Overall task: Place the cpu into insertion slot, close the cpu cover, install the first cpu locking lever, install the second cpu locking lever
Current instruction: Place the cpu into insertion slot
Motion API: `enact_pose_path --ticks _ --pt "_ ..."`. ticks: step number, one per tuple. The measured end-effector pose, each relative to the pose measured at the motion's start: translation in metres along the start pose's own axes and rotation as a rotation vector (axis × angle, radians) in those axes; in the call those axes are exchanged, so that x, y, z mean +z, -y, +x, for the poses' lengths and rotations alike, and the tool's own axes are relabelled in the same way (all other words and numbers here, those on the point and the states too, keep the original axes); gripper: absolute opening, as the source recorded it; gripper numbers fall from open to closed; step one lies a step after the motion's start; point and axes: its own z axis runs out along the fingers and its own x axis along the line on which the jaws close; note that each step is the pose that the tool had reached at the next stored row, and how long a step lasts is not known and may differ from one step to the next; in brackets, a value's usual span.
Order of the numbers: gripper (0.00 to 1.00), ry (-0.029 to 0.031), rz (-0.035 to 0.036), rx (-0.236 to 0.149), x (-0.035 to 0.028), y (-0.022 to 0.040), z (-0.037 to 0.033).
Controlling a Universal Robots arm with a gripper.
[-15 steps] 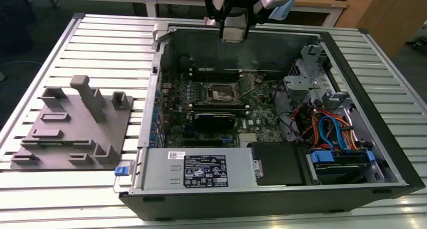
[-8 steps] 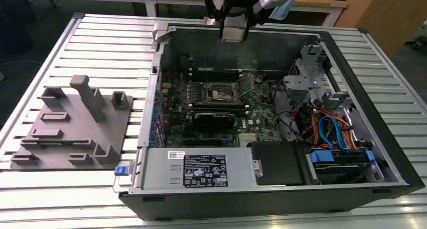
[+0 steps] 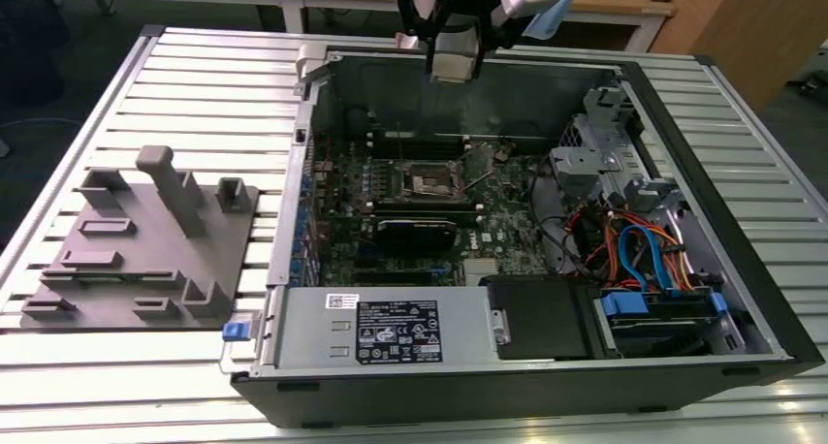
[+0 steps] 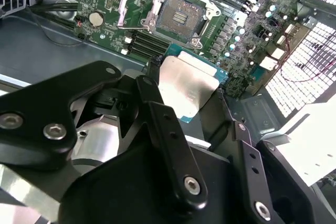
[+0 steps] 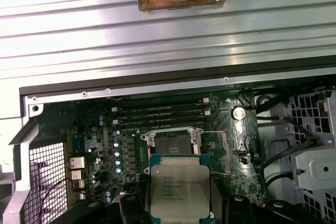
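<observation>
In the exterior view, a grey moulded fixture tray with upright pegs (image 3: pixel 136 245) is seen at nine o'clock of the open black computer case (image 3: pixel 724 124), both carried on the slatted metal counter (image 3: pixel 194 85). Inside the case, the small square dark insertion slot with its silvery rim (image 3: pixel 431 179) is found on the green motherboard (image 3: pixel 343 221), bare and unfilled (image 4: pixel 181 17). The thin silver cpu cover frame (image 4: pixel 123 3) appears swung open beside it. At twelve o'clock over the case the tool (image 3: pixel 456 37) is held high. In both wrist views it is clamped on the flat square cpu with the silver-grey metal top (image 4: pixel 189 85) (image 5: pixel 180 190), well apart from the slot. The chip could be seated skewed or turned the wrong way if it is not squared to the slot, and the contacts could be bent. It could also be dropped if the edge grip slips. The raised cover and the long black memory slots (image 5: pixel 163 114) stand close to the path. At three o'clock, blue and orange cables (image 3: pixel 634 245) are bundled clear of it.
</observation>
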Motion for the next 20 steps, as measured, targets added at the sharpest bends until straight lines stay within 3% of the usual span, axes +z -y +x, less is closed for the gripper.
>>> enact_pose_path --ticks 11,20 --pt "0.54 0.0006 -0.0001 0.007 0.0000 0.0000 0.0000" --pt "0.54 0.0057 -0.0012 0.066 0.0001 0.0000 0.0000"
